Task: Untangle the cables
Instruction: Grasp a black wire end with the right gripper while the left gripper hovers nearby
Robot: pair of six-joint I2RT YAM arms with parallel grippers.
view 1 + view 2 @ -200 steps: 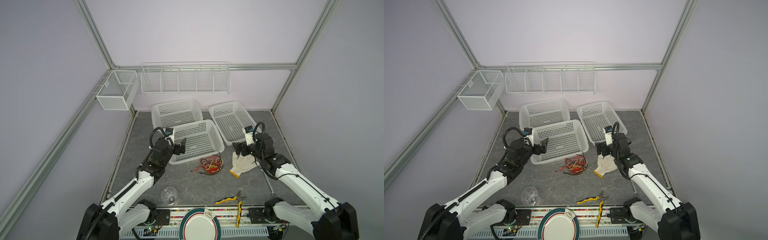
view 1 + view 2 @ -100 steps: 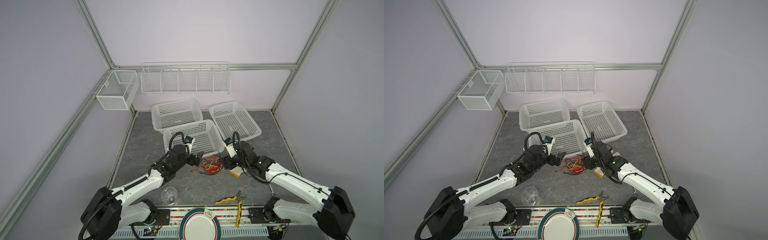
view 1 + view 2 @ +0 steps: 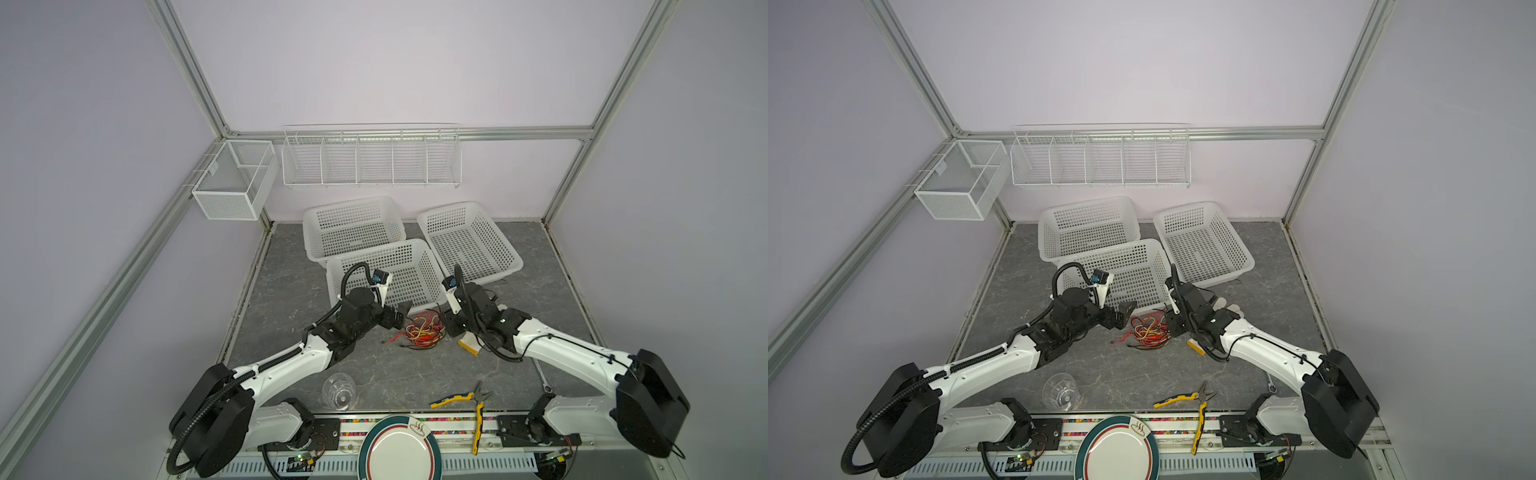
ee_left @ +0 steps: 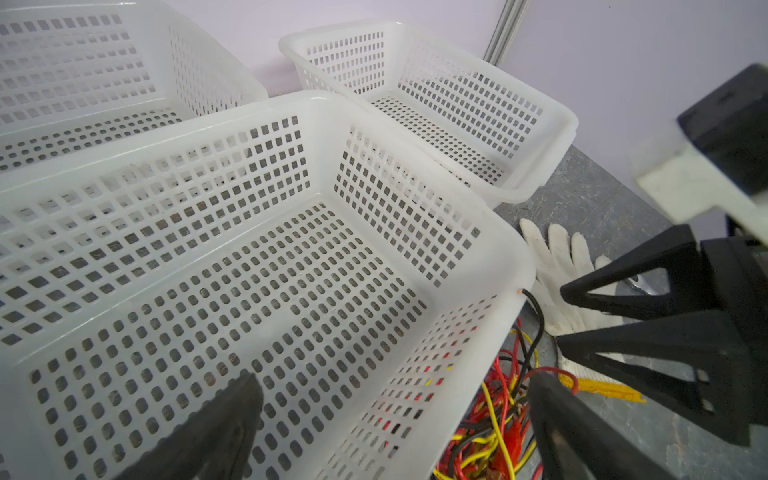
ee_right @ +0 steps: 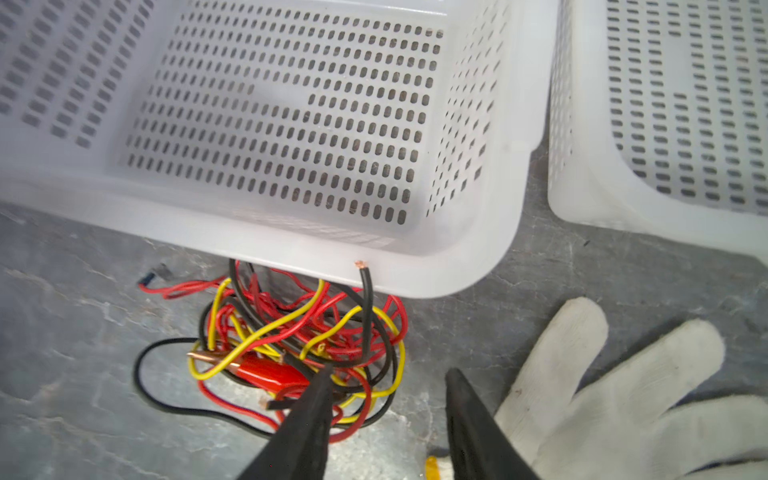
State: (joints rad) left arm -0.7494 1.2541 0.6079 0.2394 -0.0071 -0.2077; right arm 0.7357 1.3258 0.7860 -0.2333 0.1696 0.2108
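Black tapered fingers of the right gripper (image 5: 388,376) stand partly apart with nothing between them. One tip overlaps the cables (image 5: 291,332), perhaps touching. The left gripper (image 4: 395,378) is spread wide beside them. The red, yellow and black tangle lies on the grey marbled tabletop (image 5: 83,332), against the nearest of three white perforated plastic baskets (image 5: 291,245), near one white knit glove (image 5: 623,395).

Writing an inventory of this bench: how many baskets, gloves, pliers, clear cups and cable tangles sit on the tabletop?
White baskets: 3
Glove: 1
Pliers: 1
Clear cup: 1
Cable tangle: 1
Total: 7
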